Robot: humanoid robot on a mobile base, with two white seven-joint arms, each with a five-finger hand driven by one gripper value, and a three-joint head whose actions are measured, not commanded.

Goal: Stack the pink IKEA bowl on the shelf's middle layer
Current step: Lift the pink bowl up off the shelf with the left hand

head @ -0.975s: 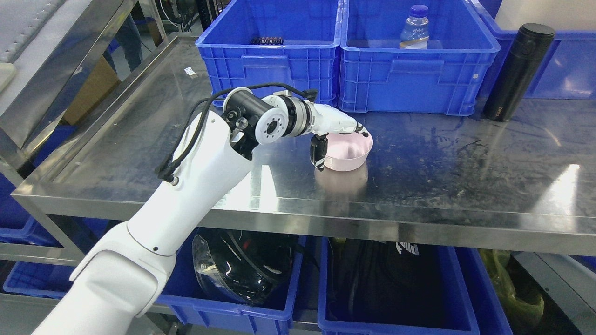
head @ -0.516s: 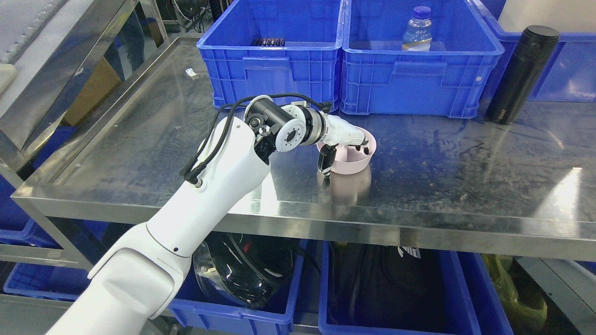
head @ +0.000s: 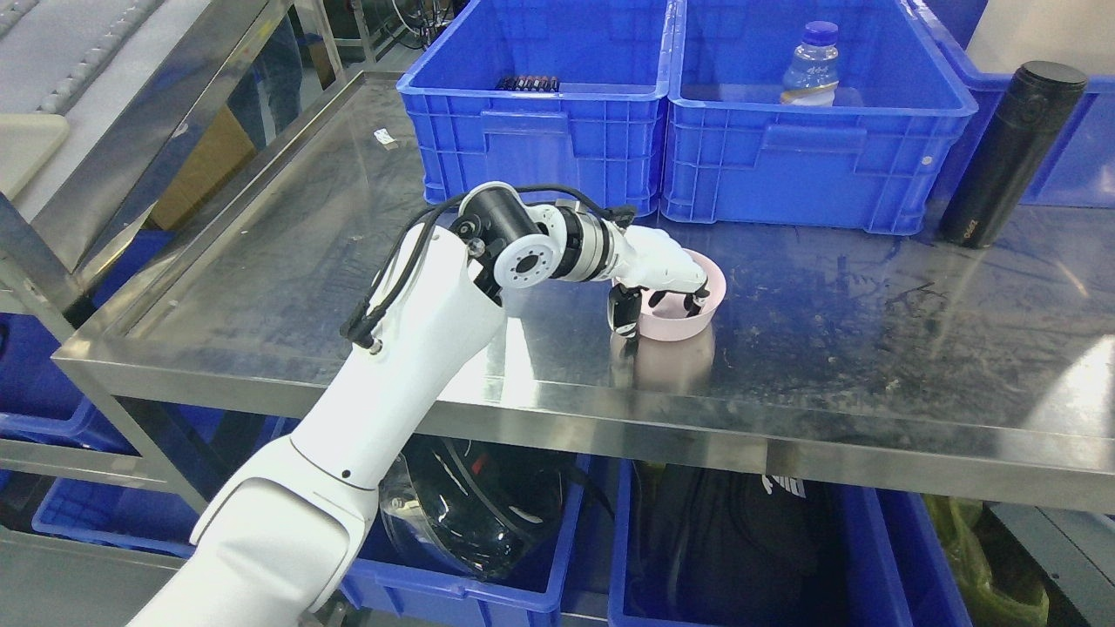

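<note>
The pink bowl (head: 678,326) stands upright on the steel shelf surface (head: 827,357), near its middle, with its reflection below it. My left hand (head: 658,313) reaches in from the lower left and is closing on the bowl's near-left rim. Its fingers (head: 692,302) curl down inside the bowl and the black-tipped thumb (head: 624,319) is at the outer wall. The bowl's base appears to rest on the steel. The right arm does not show.
Two blue crates (head: 540,139) (head: 810,152) stand behind the bowl; the right one holds a water bottle (head: 810,65). A black flask (head: 1010,152) stands at the far right. Blue bins with a black helmet (head: 470,514) sit on the layer below. A steel post (head: 52,287) rises at left.
The whole picture has shifted, so the camera has moved. My left hand's fingers have gone from over the rim to deeper inside the bowl, closing on it.
</note>
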